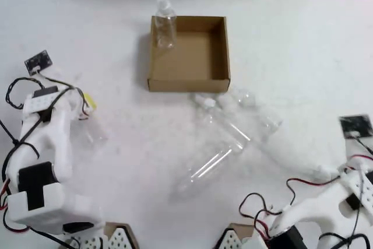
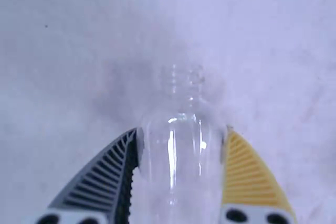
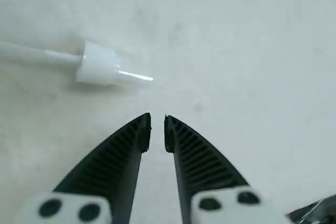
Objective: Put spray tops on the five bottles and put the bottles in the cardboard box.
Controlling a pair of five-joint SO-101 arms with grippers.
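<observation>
A clear bottle (image 2: 181,145) with a bare threaded neck sits between the grey and yellow fingers of my left gripper (image 2: 181,140), which is shut on it at the table's left side (image 1: 87,115). In the right wrist view, my right gripper (image 3: 157,121) hangs shut and holds nothing, just short of a white spray top (image 3: 100,69) lying with its tube on the table. That spray top (image 1: 320,172) lies at the lower right in the high view. The cardboard box (image 1: 218,48) holds one upright bottle (image 1: 165,24) in its back left corner.
Several clear bottles lie in a loose heap in front of the box, one long bottle (image 1: 213,160) pointing toward the front edge and another (image 1: 253,118) nearer the box. A white cap (image 1: 204,101) lies by the box's front wall.
</observation>
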